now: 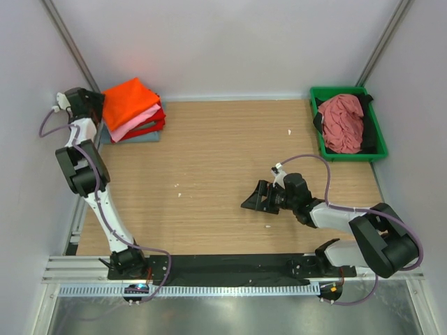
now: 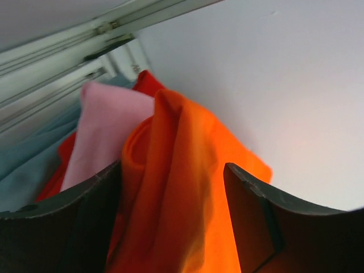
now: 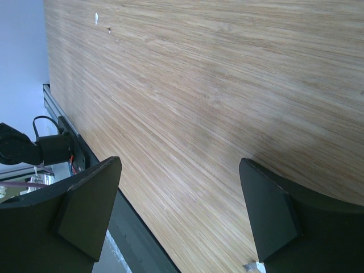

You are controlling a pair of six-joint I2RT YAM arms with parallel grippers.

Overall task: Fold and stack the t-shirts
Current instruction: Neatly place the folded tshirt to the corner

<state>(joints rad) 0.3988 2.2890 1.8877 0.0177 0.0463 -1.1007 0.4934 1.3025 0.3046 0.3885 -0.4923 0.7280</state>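
pale grey walls (image 1: 223, 42), wooden table (image 1: 223, 167), metal corner posts (image 1: 70, 42)

I've got the folded t-shirt stack (image 1: 133, 113) in the far left corner of the desk (image 1: 209, 153), my left end effector (image 1: 100, 112) right at its left edge. Far right corner, the tray (image 1: 379, 143) holds a crumpled t-shirt (image 1: 341, 124). My right end effector (image 1: 257, 199) is right of centre, nearer me.

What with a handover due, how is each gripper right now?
Left gripper: open, orange t-shirt between its fingers.
Right gripper: open, empty, above the table.
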